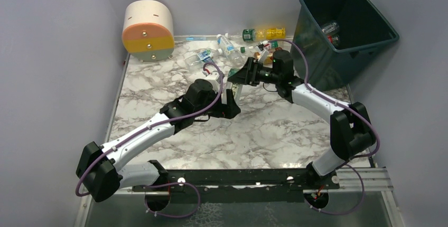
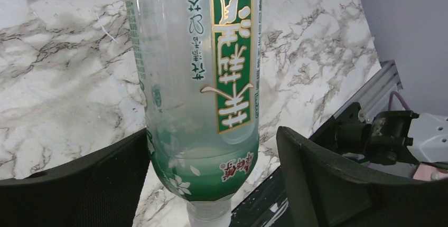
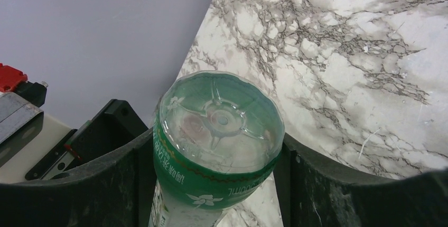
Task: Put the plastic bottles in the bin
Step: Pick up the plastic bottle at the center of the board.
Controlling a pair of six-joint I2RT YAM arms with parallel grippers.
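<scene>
The green-label bottle (image 3: 219,132) is btwn both my grippers, held off the marble table (image 1: 274,126) over its middle, a bit toward the far edge. Its clear base faces my right wrist cam.

My right gripper (image 3: 216,148) is clamped on it near the base, w/ both fingers touching the label band. My left gripper (image 2: 211,137) has its jaws apart. The bottle stands btwn them, but there's a visible gap at one finger, so no squeeze there.

I read this as a handover, left to right, mid-step. Next, I reckon, left needs to back clear w/o knocking the bottle. Then right carries it to the dark teal bin (image 1: 317,63) at the far right corner and lets go above the rim.

A couple of binned bottles (image 1: 330,28) lie inside. Several loose bottles (image 1: 228,47) wait along the far edge, incl. a yellow-liquid bottle (image 1: 270,32).
</scene>
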